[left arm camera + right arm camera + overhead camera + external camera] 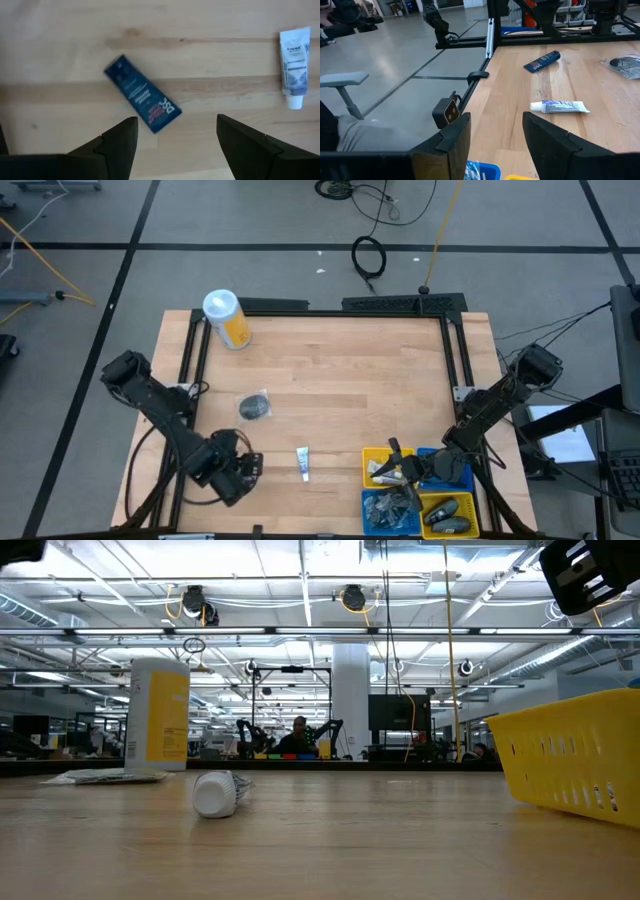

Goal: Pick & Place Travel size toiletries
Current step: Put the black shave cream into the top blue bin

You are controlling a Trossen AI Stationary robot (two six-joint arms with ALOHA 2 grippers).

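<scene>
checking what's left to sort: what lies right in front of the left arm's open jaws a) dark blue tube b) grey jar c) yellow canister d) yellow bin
a, the left wrist view shows the dark blue tube flat on the table just ahead of the left gripper, with a white tube off to one side.

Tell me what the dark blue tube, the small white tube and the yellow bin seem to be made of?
The dark blue tube looks like soft matte plastic, flat with printed lettering. The small white tube seems glossy squeezable plastic with a white cap. The square yellow bin looks like rigid moulded plastic with slotted walls.
</scene>
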